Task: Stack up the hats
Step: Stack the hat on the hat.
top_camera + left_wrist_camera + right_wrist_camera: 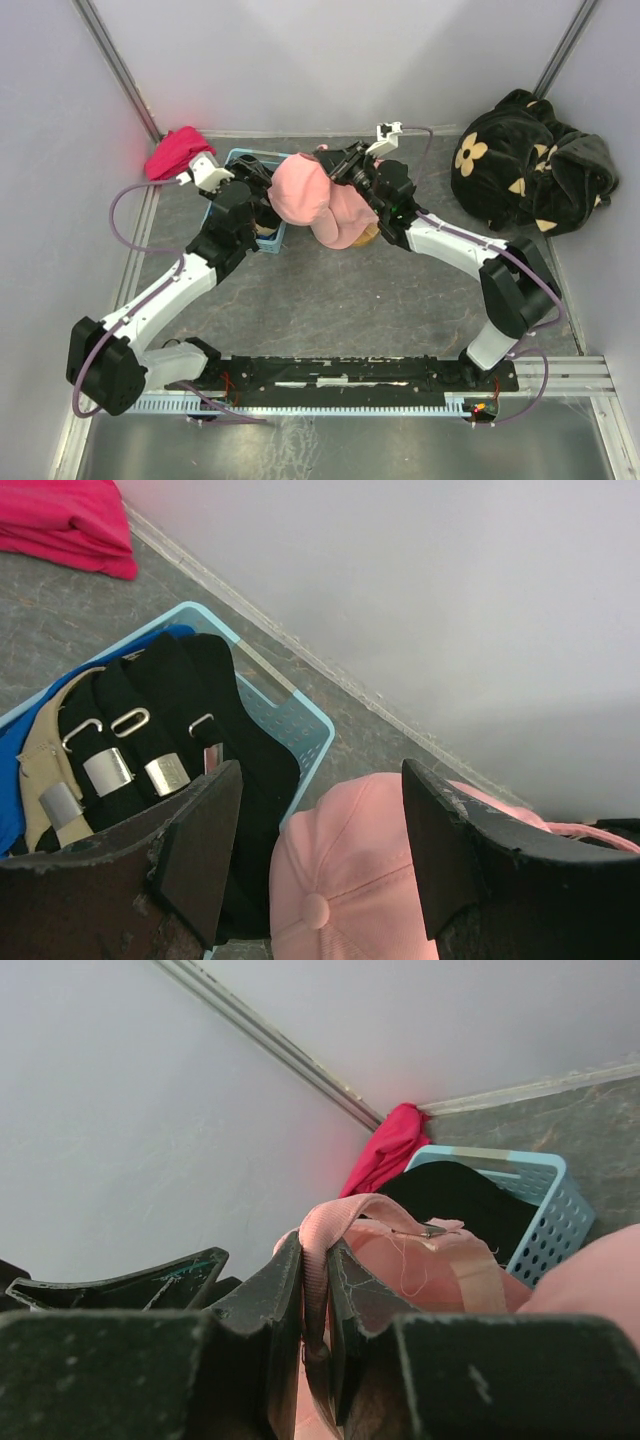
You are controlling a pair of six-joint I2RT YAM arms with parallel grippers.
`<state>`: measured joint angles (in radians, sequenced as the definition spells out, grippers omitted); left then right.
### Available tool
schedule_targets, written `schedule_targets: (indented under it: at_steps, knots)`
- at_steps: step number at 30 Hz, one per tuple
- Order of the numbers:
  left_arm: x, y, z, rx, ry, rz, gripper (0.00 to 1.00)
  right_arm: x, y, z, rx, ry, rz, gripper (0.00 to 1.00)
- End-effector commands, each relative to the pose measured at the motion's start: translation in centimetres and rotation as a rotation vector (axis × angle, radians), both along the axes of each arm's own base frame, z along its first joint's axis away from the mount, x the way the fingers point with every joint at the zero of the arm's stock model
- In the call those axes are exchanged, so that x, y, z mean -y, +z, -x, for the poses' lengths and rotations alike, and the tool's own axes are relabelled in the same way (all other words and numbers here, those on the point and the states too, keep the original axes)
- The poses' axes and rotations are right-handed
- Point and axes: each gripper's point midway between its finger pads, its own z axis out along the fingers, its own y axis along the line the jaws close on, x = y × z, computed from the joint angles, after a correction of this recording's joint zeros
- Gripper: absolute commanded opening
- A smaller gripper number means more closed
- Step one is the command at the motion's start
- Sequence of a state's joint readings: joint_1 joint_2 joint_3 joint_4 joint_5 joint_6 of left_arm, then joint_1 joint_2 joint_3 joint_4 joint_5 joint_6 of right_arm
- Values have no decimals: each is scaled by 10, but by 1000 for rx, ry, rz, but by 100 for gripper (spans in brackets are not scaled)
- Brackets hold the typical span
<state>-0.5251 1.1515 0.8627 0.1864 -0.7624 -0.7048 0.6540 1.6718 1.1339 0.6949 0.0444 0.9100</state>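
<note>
Three views split the facts between them. Only the right wrist camera shows the right claw [315, 1260] clamped together on the strap [345, 1215] of the pink cap [440, 1260]; from overhead that grip is hidden under the arm. Only the left wrist camera looks into the pale blue basket [300, 715], where black caps [190, 710], a tan cap [35, 760] and a blue cap [10, 790] stand on edge in a row, metal buckles [108, 770] facing up. It also shows the left claw [320, 845] with its fingers [200, 850] spread apart, nothing between them. From above, the pink cap hangs just right of the basket, between the two arms, crown rounded and soft with a button on top. A red cloth [178, 152] lies left of the basket in the corner.
</note>
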Motion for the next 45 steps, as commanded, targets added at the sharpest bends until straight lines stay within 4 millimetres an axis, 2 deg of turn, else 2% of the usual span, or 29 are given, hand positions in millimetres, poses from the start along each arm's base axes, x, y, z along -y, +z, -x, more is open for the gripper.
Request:
schedule_targets:
  at_steps: [1, 22, 32, 45]
  knots:
    - [4, 35, -6, 89, 32, -6, 72, 26, 62, 12, 137, -21, -118, 21]
    - [56, 34, -27, 82, -80, -113, 73, 78, 38, 4, 107, -125, -87, 22]
    - [81, 37, -39, 103, -173, -138, 74, 104, 19, -5, 74, -174, -80, 23]
    - [114, 28, -50, 98, -318, -177, 75, 140, -6, -18, 29, -230, -110, 25]
